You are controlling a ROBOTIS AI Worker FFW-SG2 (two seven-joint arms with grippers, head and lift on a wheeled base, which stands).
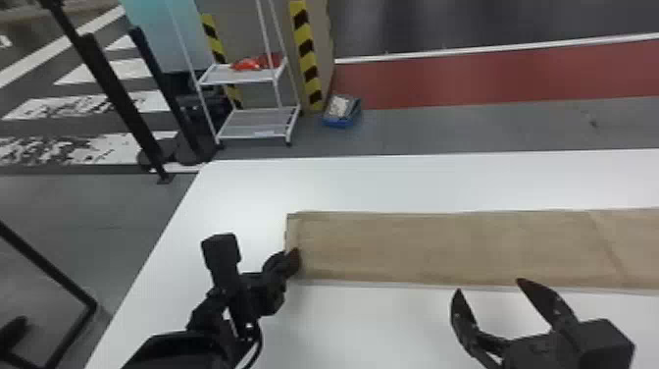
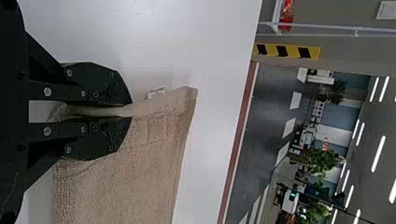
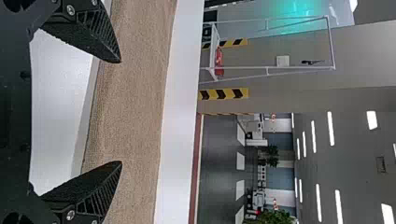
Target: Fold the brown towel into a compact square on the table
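The brown towel [image 1: 441, 248] lies as a long flat strip across the white table, running out past the right edge of the head view. At its left end, my left gripper [image 1: 292, 262] holds the near corner. In the left wrist view the left gripper [image 2: 128, 111] is shut on the edge of the towel [image 2: 154, 140], with a small tag beside the pinched edge. My right gripper [image 1: 488, 287] stands just on the near side of the strip, fingers wide apart. The right wrist view has the right gripper [image 3: 121, 112] open, the towel [image 3: 135, 93] passing beyond its fingertips, nothing gripped.
The white table [image 1: 392, 181] extends behind the towel and on its near side, its left edge slanting beside my left arm. On the floor beyond stand a white wire rack [image 1: 255, 122], a blue box [image 1: 342, 112] and striped posts.
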